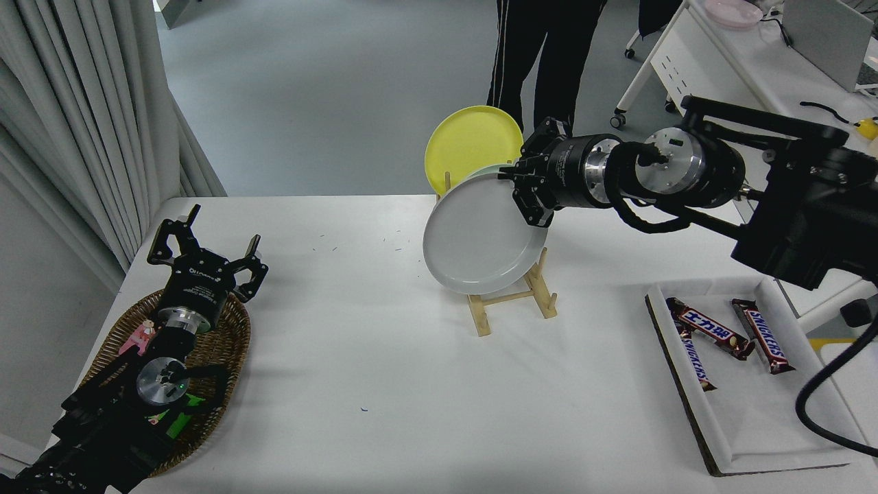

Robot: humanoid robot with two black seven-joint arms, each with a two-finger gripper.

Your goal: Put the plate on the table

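The round light grey plate stands on edge at the front of a wooden rack on the white table. A mint green plate and a yellow plate stand behind it. My right gripper comes in from the right and is shut on the grey plate's upper right rim. My left gripper is open and empty, parked at the lower left over a wicker basket.
A white tray with three chocolate bars lies at the front right. A person's legs stand beyond the table's far edge. A white perforated-panel desk is at the back right.
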